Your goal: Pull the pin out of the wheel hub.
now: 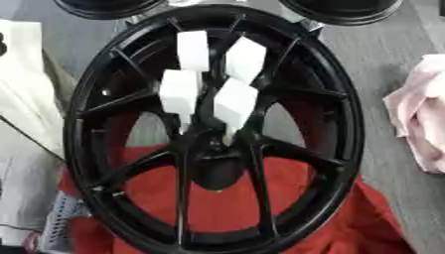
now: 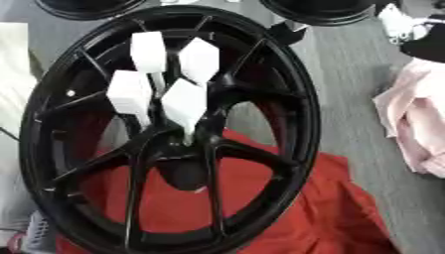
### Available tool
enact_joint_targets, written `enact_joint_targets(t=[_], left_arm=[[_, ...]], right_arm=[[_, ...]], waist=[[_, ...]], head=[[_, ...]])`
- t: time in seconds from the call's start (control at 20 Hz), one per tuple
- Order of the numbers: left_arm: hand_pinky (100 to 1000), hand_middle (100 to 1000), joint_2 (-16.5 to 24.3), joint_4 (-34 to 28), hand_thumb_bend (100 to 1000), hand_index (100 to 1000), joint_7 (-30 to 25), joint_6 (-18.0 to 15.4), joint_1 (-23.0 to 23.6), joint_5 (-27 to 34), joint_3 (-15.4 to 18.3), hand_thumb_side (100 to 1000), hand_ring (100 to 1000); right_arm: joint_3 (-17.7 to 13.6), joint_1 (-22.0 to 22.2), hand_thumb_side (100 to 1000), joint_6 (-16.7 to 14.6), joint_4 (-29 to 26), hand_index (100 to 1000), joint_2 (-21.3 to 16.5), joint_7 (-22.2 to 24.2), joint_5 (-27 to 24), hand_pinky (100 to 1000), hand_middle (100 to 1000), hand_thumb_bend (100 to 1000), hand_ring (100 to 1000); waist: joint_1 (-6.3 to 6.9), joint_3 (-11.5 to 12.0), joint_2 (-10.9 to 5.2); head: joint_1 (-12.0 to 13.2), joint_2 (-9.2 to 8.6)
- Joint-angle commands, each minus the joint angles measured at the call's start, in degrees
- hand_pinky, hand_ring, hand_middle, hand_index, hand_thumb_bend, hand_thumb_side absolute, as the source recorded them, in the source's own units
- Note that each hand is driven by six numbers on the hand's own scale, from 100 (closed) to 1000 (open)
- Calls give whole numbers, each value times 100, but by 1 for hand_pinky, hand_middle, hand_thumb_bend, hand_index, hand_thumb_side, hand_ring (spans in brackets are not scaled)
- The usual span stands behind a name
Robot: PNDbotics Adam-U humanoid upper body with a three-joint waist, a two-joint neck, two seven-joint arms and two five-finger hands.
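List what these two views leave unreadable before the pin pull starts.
- One robot hand: only partly in the right eye view, at the upper right edge.
- White pins: four stand over the hub; their lower ends blur into the black hub, so their seating cannot be told.
- Wheel: lower rim cut by the bottom edge.
- Red cloth: partly hidden behind the spokes.

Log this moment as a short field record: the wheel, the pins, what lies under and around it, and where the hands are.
wheel: black spoked wheel, fills most of the view
pins: four white block-topped pins clustered at the hub, heads toward the upper rim
under the wheel: red cloth, showing between the lower spokes
right side: pink cloth on the grey surface
left side: pale cloth
far edge: two more black round objects, partly cut off
hands: one partly visible at the upper right edge of the right eye view
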Motion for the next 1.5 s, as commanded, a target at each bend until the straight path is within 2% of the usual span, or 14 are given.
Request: enact_joint_targets(t=[0.05,0.4,0.85,1.25,1.5], left_arm=[[810,719,157,-119,123,895,-33,-3,-32,-2,-6,832,713],[810,719,202,-119,123,895,-75,22,-54,6,-51,832,713],[810,719,296,-119,123,895,-118,33,-86,7,-90,834,713],[811,719,375,-119,123,895,-136,47,-80,1,-115,837,712],[811,719,413,-119,123,895,-137,51,-57,-6,-114,838,712]], right_arm=[[92,-164,292,-89,-104,745,-542,290,126,828,690,100,779],[543,-647,288,-164,-104,763,-962,942,352,839,707,100,798],[1295,-1414,311,-216,-104,771,-1124,1798,453,846,716,100,812],[1945,-2237,335,-248,-104,779,-879,2540,481,849,729,138,820],[2317,-2843,325,-59,-104,783,-558,2980,465,851,735,181,825]], waist=[[-25,18,-157],[-113,105,-156],[-263,239,-117],[-369,267,-91],[-399,245,-90]], head=[[-46,-78],[-132,-132],[-228,-197],[-266,-216],[-265,-207]])
